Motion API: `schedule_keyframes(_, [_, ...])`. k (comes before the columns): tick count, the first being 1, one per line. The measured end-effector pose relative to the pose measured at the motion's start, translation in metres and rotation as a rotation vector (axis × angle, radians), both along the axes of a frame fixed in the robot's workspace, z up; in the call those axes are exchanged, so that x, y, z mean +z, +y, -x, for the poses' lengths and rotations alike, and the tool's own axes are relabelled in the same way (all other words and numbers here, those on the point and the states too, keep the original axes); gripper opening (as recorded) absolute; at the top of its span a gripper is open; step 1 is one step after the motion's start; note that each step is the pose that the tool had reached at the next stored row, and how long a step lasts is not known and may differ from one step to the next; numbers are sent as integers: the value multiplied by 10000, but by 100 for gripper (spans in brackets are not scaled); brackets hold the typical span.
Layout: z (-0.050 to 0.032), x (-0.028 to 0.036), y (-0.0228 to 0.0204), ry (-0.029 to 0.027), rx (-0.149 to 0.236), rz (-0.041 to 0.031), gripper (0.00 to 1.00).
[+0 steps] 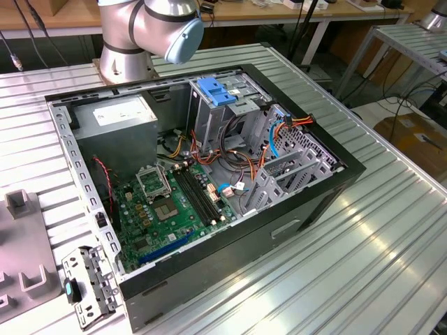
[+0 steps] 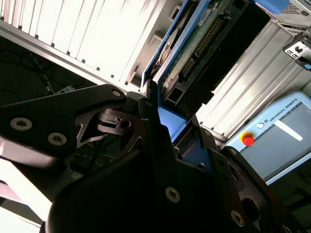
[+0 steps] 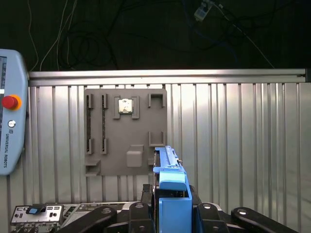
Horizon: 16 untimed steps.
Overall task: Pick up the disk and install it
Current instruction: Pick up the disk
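— Two things first: what is the gripper (image 3: 171,206) doing, and where is the disk (image 3: 170,177)?
— Its fingers are clamped on the disk's blue-framed end in both wrist views; the disk juts out from them, held over the ribbed table (image 3: 233,136).
— And across the exterior view?
— From that view's left: a grey fixture plate (image 1: 28,279); a metal bracket (image 1: 91,286) just beside it; then the open computer case (image 1: 293,230) with its green motherboard (image 1: 174,209); the drive cage (image 1: 223,122), blue handle (image 1: 218,92) on top, stands right of the board.
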<state>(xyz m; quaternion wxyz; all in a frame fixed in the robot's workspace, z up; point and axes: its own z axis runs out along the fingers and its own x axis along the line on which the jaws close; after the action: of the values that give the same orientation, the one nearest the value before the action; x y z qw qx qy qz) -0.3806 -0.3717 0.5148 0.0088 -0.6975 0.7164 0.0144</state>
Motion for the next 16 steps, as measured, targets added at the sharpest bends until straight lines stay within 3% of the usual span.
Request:
schedule_keyframes(8, [-1, -1, 0, 9, 0, -1, 37])
schedule_keyframes(11, [-6, 0, 0, 409, 1, -19, 37])
schedule_keyframes(16, [-6, 0, 0, 454, 0, -24, 37])
